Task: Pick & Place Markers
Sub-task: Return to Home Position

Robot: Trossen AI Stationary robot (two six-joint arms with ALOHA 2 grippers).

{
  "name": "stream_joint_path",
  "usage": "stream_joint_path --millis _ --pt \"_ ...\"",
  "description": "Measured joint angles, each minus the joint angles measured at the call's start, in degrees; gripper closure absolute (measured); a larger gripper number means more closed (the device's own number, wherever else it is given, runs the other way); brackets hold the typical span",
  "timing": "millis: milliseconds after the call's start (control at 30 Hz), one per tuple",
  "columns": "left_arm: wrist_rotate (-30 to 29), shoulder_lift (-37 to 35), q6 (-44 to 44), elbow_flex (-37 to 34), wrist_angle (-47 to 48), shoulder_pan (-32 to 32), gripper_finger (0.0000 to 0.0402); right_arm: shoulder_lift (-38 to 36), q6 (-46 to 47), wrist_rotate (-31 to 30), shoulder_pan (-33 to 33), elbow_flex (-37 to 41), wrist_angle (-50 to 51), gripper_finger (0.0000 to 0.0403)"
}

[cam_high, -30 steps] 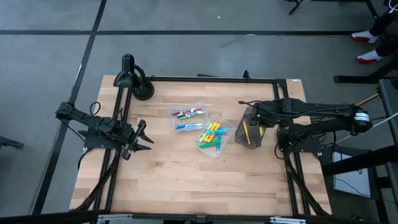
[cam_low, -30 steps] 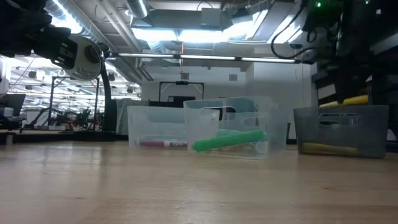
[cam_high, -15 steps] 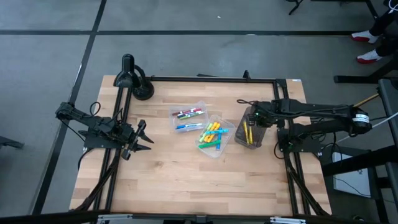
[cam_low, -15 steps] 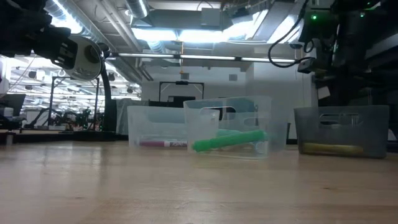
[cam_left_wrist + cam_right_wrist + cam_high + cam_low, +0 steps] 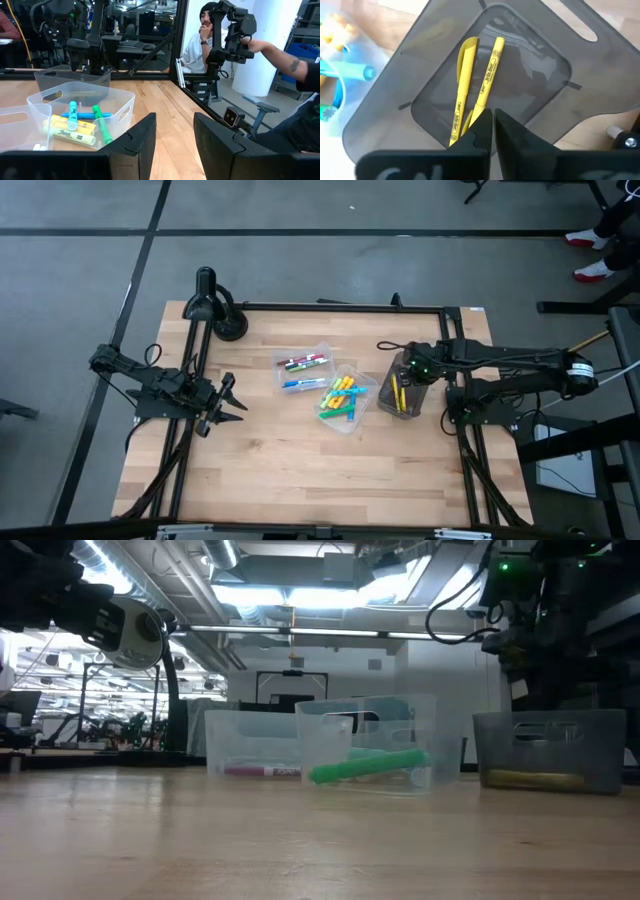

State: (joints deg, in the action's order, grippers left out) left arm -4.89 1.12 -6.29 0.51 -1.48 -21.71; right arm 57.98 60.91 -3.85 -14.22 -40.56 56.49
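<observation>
Right wrist view has the right gripper [image 5: 492,114] with its jaws drawn together to a thin slit and nothing between them. It is poised over the dark grey bin [image 5: 535,75], where two yellow markers [image 5: 461,85] lie side by side on the floor. Left wrist view shows the left gripper [image 5: 174,120] with its jaws apart and empty. In the high view that arm sits folded at the left edge of the table [image 5: 300,470], well apart from the trays. Between the arms, the other markers [image 5: 340,395] lie in two clear trays: the left tray [image 5: 278,363] holds red, green and blue ones, the right tray [image 5: 366,383] yellow, green, blue and orange. No marker shows loose on the wood, so the sorting looks finished. What seems left is for the right arm to draw away from the bin to rest. The gripper's own fingers cover the yellow markers' near ends. The markers in the right tray overlap somewhat. The low view gives the right gripper only as a dark mass above the bin.
</observation>
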Motion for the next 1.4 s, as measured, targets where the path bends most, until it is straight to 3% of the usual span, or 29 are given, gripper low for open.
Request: stream_joint_path --millis 300,400,467,767,867,1033,1133,1400 --pt "0.0 -0.01 0.01 0.0 0.0 -0.01 0.0274 0.0 -0.66 0.27 0.37 0.02 -0.05 0.0394" --pt "0.0 0.01 -0.01 0.0 0.0 0.02 0.0274 0.02 -8.42 0.3 2.0 1.32 -3.73 0.0394" --pt "0.0 0.0 0.01 0.0 0.0 0.02 0.0274 0.02 -17.65 3.61 3.46 2.17 -9.65 0.0391" --pt "0.0 0.0 0.01 0.0 0.0 -0.01 0.0274 -5.56 -39.23 12.95 13.64 9.34 -51.71 0.0384" --pt "0.0 0.01 0.0 0.0 0.0 0.01 0.0274 -9.39 -44.58 14.63 16.23 14.31 -63.17 0.0384" --pt "0.0 0.0 0.0 0.0 0.0 0.01 0.0274 -14.85 -49.4 23.91 19.09 23.11 -80.35 0.0384" --pt "0.0 0.01 0.01 0.0 0.02 0.01 0.0274 -17.35 -52.22 28.6 20.42 26.98 -86.25 0.0384" --pt "0.0 0.01 -0.01 0.0 0.0 0.02 0.0274 -23.49 -56.0 28.89 21.29 31.65 -86.02 0.0384"
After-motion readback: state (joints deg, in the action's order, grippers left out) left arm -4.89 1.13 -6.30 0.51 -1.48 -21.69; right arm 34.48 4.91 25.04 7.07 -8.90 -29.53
